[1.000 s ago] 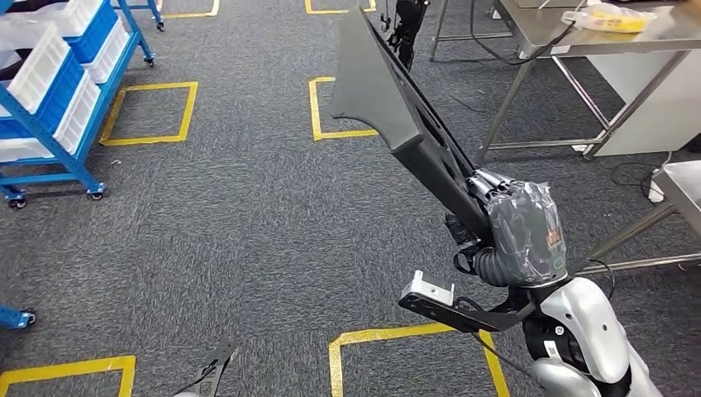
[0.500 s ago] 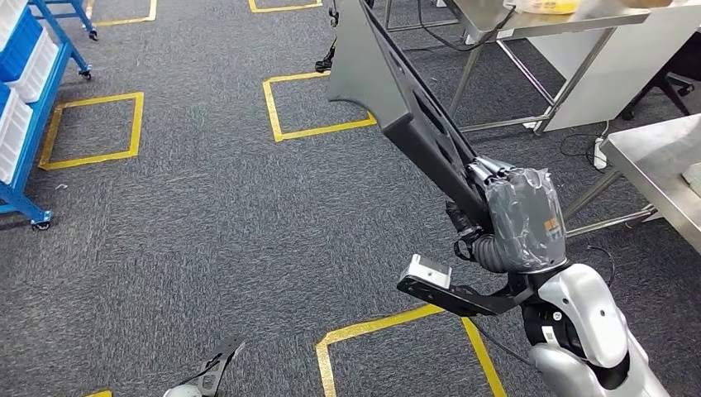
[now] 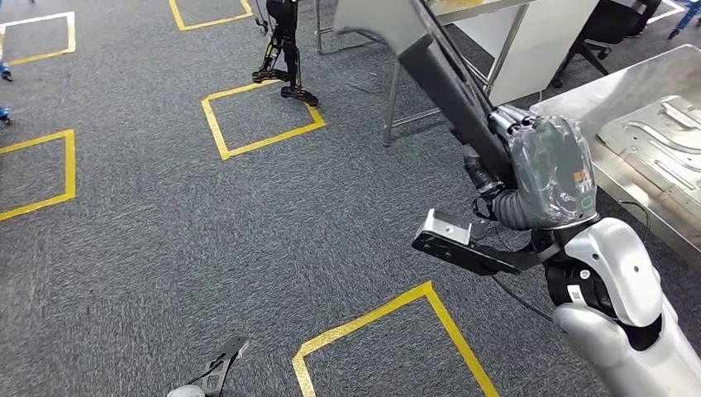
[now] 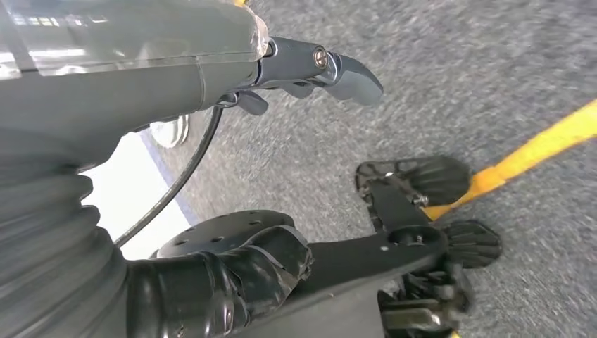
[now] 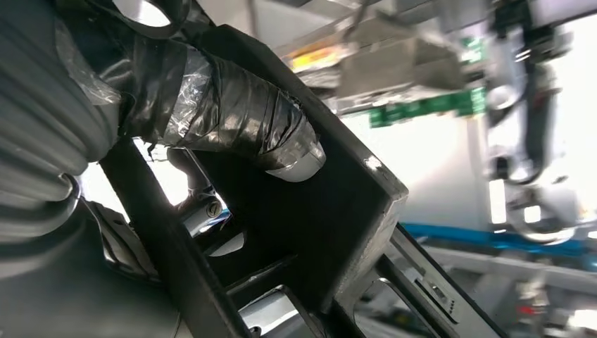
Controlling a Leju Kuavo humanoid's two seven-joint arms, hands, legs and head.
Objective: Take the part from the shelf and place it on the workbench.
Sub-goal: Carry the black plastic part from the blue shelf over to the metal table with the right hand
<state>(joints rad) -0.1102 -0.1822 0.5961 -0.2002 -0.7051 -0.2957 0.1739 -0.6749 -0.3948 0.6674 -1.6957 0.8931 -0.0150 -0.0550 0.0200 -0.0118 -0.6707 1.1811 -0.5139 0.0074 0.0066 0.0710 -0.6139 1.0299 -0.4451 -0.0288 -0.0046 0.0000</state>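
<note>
The part is a long dark flat panel that slants up and away from my right hand, which grips its lower end. Close up in the right wrist view, the taped thumb presses on the part's dark frame. At the right edge stands the workbench, a shiny metal table with grey formed metal pieces lying on it. My left hand hangs over the carpet with its fingers stretched out and nothing in it.
Grey carpet carries yellow taped squares. A dark legged stand is at the far middle. Metal table legs and a white cabinet lie behind the part. An office chair is at the far right.
The whole view has swung to the right: the blue shelf has left the picture and the workbench has come in at the right. The part stays in my right hand.
</note>
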